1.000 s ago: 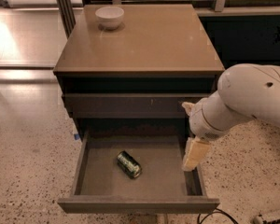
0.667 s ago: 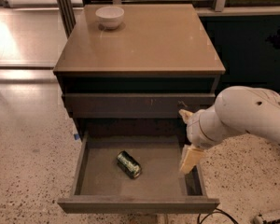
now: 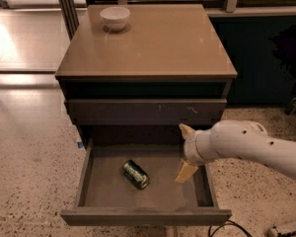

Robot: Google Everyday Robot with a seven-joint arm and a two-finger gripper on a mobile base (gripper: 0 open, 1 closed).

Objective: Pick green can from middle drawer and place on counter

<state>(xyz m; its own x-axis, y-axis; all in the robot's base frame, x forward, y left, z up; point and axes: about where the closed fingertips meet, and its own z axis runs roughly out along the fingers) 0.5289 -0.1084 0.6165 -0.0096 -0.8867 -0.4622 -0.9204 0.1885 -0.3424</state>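
Observation:
The green can (image 3: 135,174) lies on its side on the grey floor of the open middle drawer (image 3: 143,216), left of centre. My gripper (image 3: 181,153) hangs over the drawer's right part, to the right of the can and apart from it. It is open and empty, with one pale finger (image 3: 185,130) pointing up-left and the other finger (image 3: 186,172) pointing down into the drawer. The tan counter (image 3: 153,43) tops the cabinet above.
A white bowl (image 3: 115,18) stands at the counter's back left corner. A shut drawer front with small pale scratch marks (image 3: 148,110) sits just above the open drawer. Speckled floor (image 3: 29,172) lies around the cabinet. A cable (image 3: 222,228) lies at the bottom right.
My arm has swung left and lower, bringing the gripper from the drawer's right edge to over its inside, closer to the can. The can has not moved.

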